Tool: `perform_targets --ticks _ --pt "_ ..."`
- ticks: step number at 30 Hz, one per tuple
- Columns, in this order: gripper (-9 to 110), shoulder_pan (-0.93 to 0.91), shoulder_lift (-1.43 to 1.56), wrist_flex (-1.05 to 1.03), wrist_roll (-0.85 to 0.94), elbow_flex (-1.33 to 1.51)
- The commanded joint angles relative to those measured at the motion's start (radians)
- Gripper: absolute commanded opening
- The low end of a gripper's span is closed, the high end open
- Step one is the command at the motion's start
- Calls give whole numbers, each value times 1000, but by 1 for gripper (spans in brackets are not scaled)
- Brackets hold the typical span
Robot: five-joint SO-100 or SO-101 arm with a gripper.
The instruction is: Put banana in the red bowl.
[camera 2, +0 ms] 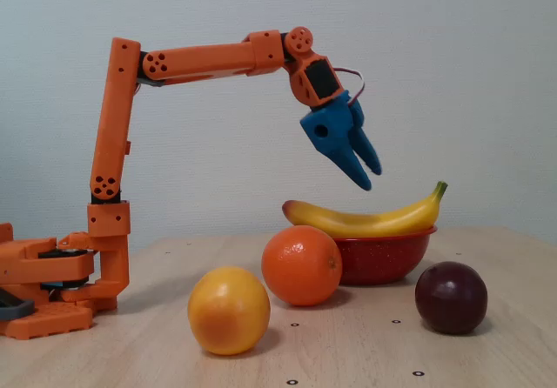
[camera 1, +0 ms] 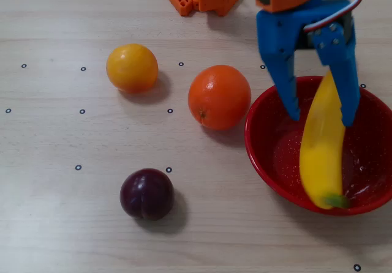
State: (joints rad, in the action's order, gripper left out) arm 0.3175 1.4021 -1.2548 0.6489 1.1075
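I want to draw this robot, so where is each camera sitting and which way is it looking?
Overhead view: sits above the table, looks straight down on the fruit; shows the open gripper and the arm's base at the top edge.
Fixed view: stands low at the table's side, looks across; shows the whole arm, gripper lifted clear.
Both show the banana in the red bowl, plus the orange.

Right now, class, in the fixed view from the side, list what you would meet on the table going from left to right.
Arm's orange base → yellow-orange fruit → orange → red bowl with the banana lying across its rim → dark plum.
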Motion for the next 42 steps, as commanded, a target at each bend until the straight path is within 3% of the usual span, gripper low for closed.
perform_targets --ticks 1,4,21,42 --pt "8 -35 183 -26 -25 -69" --pt "0 -41 225 -38 -25 -44" --pt "0 -160 546 21 -178 229" --pt "0 -287 1157 104 -327 882"
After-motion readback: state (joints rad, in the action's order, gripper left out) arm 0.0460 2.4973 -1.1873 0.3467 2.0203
